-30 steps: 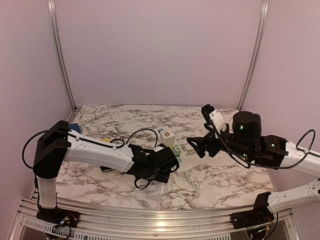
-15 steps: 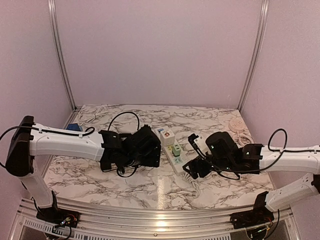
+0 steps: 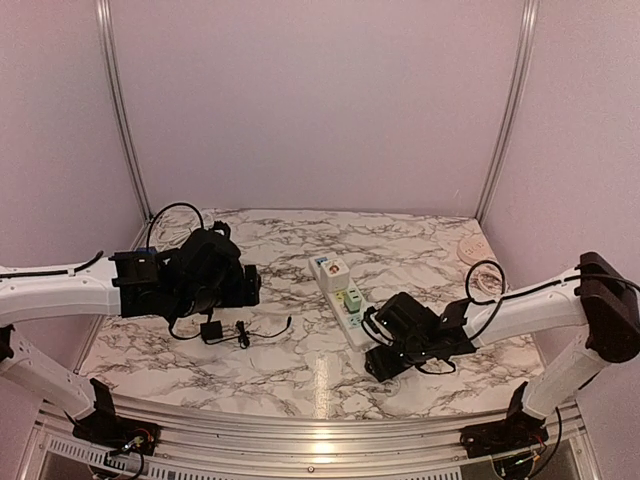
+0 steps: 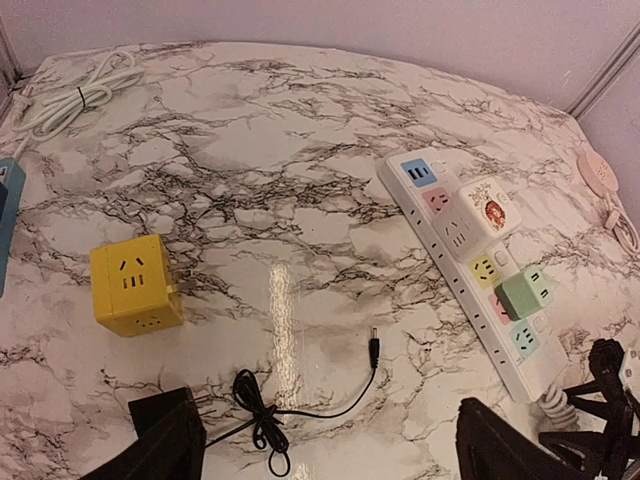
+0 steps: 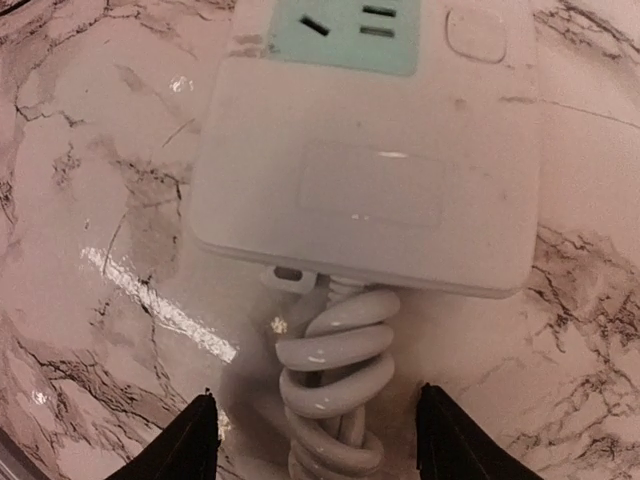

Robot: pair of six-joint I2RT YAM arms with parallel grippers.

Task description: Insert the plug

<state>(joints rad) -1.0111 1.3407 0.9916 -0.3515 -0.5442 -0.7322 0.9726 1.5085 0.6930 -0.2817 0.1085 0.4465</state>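
Observation:
A white power strip (image 3: pixel 343 297) lies at mid-table and holds a white adapter (image 3: pixel 331 269) and a green adapter (image 3: pixel 351 298). It also shows in the left wrist view (image 4: pixel 452 262). A small black plug adapter (image 3: pixel 211 331) lies on the marble to its left. Its thin cable (image 4: pixel 330 408) ends in a barrel tip (image 4: pixel 373 350). My left gripper (image 3: pixel 245 285) is open and empty above and behind the adapter; its fingers (image 4: pixel 165 440) frame the cable. My right gripper (image 5: pixel 327 440) is open and straddles the strip's coiled white cord (image 5: pixel 335 380) at the strip's near end (image 5: pixel 370 190).
A yellow cube socket (image 4: pixel 135 285) sits left of the cable. A coiled white cord (image 4: pixel 75 90) and a blue object (image 3: pixel 148 253) lie at the back left. A round white socket (image 3: pixel 470 247) with its cord lies at the back right. Walls enclose the table.
My left arm pulled back to the left and rose, leaving the black adapter and cable on the table. My right arm swung down to the strip's near end, over its cord.

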